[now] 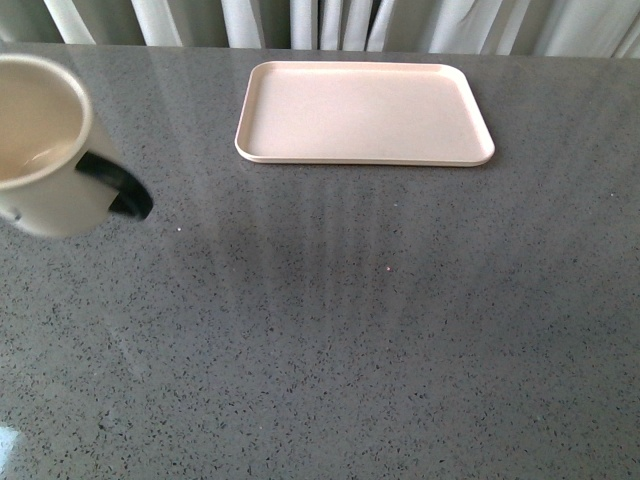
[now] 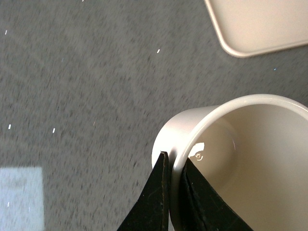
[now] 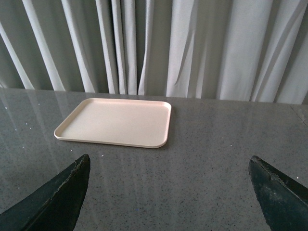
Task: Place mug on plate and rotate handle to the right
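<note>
Mug position: I read the mug (image 1: 40,150) at 9 o'clock in the front view, partly cut off by the frame edge. I cannot tell whether its base touches the table (image 1: 330,330).
Handle: the handle (image 1: 115,185) projects from the mug body toward 4 o'clock.
Plate position: the plate (image 1: 365,110) lies flat at 12 o'clock, bare, near the far table edge. From the mug it lies toward 2 o'clock, well apart.
Left gripper: the left gripper (image 2: 175,163) is clamped on the mug rim.
Mug relative to fingers: in the left wrist view I see one of the black fingers (image 2: 156,197) against the outside wall and the other inside the cup, with the cream wall pinched between them. The mug opening faces the camera.
Right gripper: the right gripper (image 3: 168,160) has its fingers spread wide, with only table between them. The plate sits ahead of it, in front of the curtain (image 3: 192,43).
</note>
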Motion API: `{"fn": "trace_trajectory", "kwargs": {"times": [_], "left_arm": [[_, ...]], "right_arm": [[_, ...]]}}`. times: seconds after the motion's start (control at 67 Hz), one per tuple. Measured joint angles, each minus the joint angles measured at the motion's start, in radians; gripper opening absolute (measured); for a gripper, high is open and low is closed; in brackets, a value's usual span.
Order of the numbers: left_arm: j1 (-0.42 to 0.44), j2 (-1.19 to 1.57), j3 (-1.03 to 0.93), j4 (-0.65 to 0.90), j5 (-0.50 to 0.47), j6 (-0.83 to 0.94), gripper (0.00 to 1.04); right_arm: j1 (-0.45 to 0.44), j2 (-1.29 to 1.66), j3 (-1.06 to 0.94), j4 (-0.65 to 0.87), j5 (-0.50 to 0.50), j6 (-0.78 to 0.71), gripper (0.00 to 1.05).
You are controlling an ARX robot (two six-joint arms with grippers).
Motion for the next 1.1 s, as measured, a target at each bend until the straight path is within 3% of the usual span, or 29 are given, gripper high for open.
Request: {"fn": "trace_trajectory", "kwargs": {"times": [0.209,0.433,1.059,1.104], "left_arm": [[-0.15,0.105,0.199,-0.034,-0.013,0.002,0.02],[-0.281,0.203,0.278,-0.046,-0.011,-0.011,0.02],[-0.278,0.215,0.279,-0.046,-0.025,-0.02,0.02],[-0.281,0.222,0.299,-0.093,-0.062,-0.045,0.02]], "right_arm": [[0.0,0.0,0.0,0.0,0.0,0.0,0.96],[0.0,0.0,0.0,0.0,0.0,0.0,0.96],[0.0,0.0,0.0,0.0,0.0,0.0,0.96],[0.0,0.0,0.0,0.0,0.0,0.0,0.96]]}}
